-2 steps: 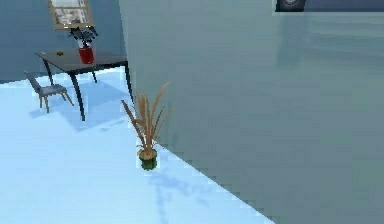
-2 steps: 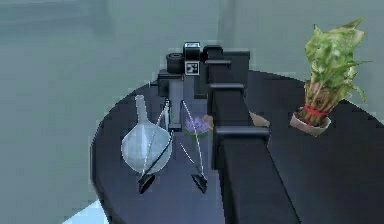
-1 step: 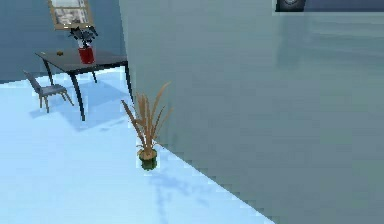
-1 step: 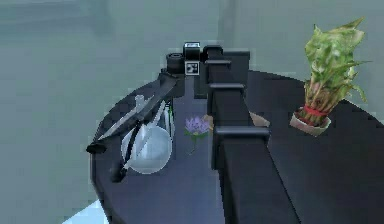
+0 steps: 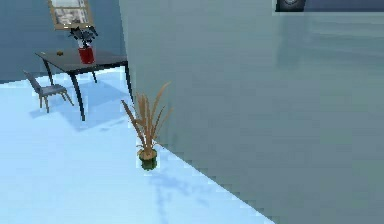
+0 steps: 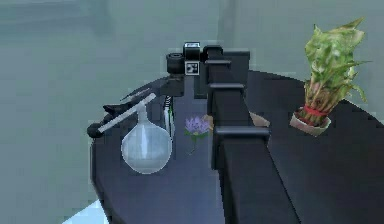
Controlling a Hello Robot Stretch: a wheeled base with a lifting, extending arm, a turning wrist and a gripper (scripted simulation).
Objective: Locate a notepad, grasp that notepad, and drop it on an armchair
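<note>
My gripper (image 6: 102, 117) was out over the round dark table (image 6: 330, 170), its two thin fingers pointing toward the arm side view's left. I could not tell how the fingers were set. A clear, round-bellied glass flask (image 6: 147, 145) stood on the table right at them, so I could not tell whether I had hold of anything either. Just beside the flask was a small tuft of purple flowers (image 6: 197, 125).

I could not name the notepad with any certainty. The likeliest candidate was a small tan thing (image 6: 262, 120) lying on the tabletop against the far side of my dark square arm (image 6: 245, 160). It sat between the arm and the leafy green plant in a tan, red-banded pot (image 6: 322, 85). If that was the pad, it lay on the opposite side of the arm from my fingers, toward the view's right. I would have had to bring the gripper back across that way. It was too small for me to judge its long axis.

Ahead of me, a dried brown plant in a small pot (image 5: 148, 130) stood on the pale floor by a grey wall.
</note>
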